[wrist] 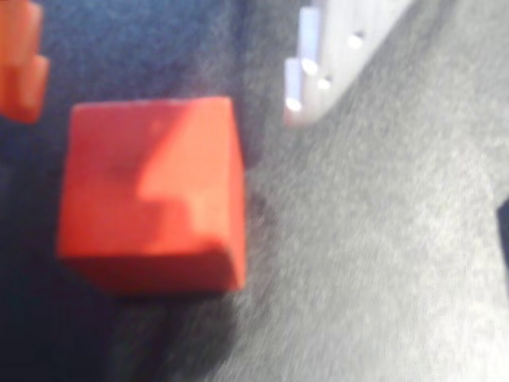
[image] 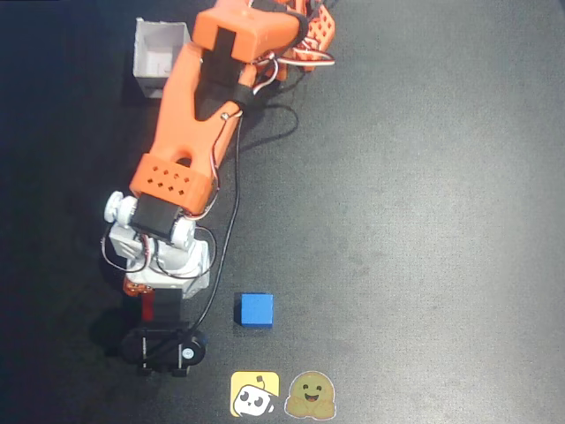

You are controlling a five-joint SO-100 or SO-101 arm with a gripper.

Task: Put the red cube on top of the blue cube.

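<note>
**Listener:** What does the overhead view show, starting at the left?

**Operator:** At upper left I see a white open box (image: 157, 55) on the dark table (image: 424, 221). The orange arm (image: 199, 106) runs from the top down the left side. Its gripper (image: 159, 305) points toward the bottom edge, over a sliver of the red cube (image: 147, 306), mostly hidden under the white wrist.

**Listener:** Is the hand holding it?

**Operator:** No. In the wrist view the red cube (wrist: 151, 191) fills the left half, blurred, sitting on the table. An orange finger (wrist: 20, 60) shows at its upper left and a white finger (wrist: 318, 56) at its upper right, with gaps on both sides. The jaws look spread wider than the cube, not pressing it.

**Listener:** And the blue cube?

**Operator:** In the overhead view the blue cube (image: 256, 310) sits just right of the gripper, apart from it. Two cartoon stickers (image: 284, 394) lie below it at the bottom edge.
</note>
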